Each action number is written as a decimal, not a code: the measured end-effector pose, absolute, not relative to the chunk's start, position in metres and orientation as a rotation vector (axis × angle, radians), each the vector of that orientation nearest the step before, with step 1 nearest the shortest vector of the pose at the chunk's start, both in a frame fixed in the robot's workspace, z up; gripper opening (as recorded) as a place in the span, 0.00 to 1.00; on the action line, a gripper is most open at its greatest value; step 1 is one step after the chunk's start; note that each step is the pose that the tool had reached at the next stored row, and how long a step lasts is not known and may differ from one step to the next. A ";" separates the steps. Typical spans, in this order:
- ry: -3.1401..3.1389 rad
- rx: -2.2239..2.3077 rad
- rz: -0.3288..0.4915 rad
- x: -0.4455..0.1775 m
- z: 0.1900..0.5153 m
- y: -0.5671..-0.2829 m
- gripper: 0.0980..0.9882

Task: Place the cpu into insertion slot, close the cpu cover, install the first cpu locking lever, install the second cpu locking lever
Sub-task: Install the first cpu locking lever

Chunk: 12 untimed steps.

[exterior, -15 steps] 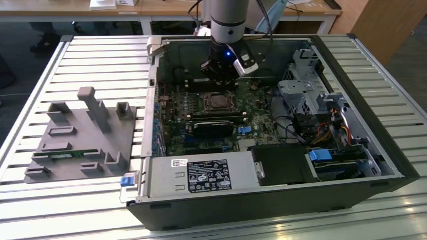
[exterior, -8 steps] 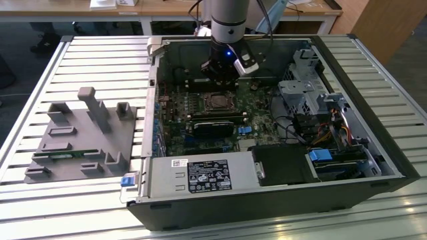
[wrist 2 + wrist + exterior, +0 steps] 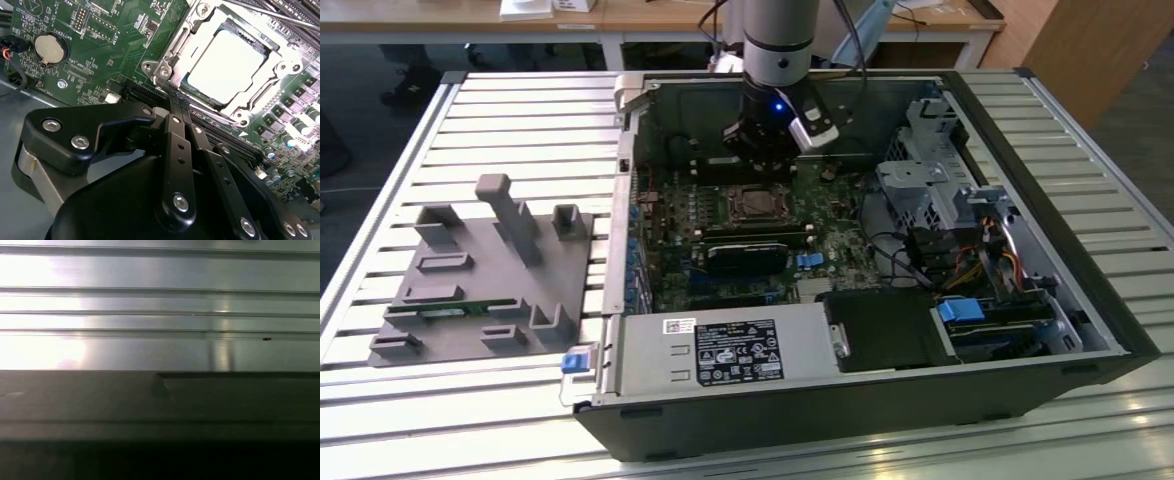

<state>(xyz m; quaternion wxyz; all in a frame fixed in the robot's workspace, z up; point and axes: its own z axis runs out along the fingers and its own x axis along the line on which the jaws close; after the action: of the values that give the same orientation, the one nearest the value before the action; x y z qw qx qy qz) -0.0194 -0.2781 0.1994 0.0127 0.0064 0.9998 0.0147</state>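
In the second wrist view the cpu lies flat in the insertion slot on the green board, its pale metal top glaring. The shiny cpu cover lies down around the chip as a frame. One thin locking lever runs along the far side of the socket and another along the near side. My gripper is shut, its black fingertips together just off the socket's near corner, close to the near lever. In the exterior view the gripper hangs inside the open case, just behind the socket.
The case walls enclose the board. A black heatsink block, the power supply and drive cages surround the socket. A grey fixture stands on the slatted table at the exterior view's left. A coin battery sits on the board.
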 end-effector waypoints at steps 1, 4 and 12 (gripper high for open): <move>3.116 0.020 0.044 -0.019 0.199 -0.278 0.02; 3.116 0.020 0.041 -0.019 0.198 -0.277 0.02; 3.118 0.020 0.040 -0.018 0.196 -0.275 0.02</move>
<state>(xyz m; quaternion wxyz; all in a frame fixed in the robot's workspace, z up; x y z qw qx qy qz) -0.0185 -0.2751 0.1962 0.0114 0.0063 0.9998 0.0128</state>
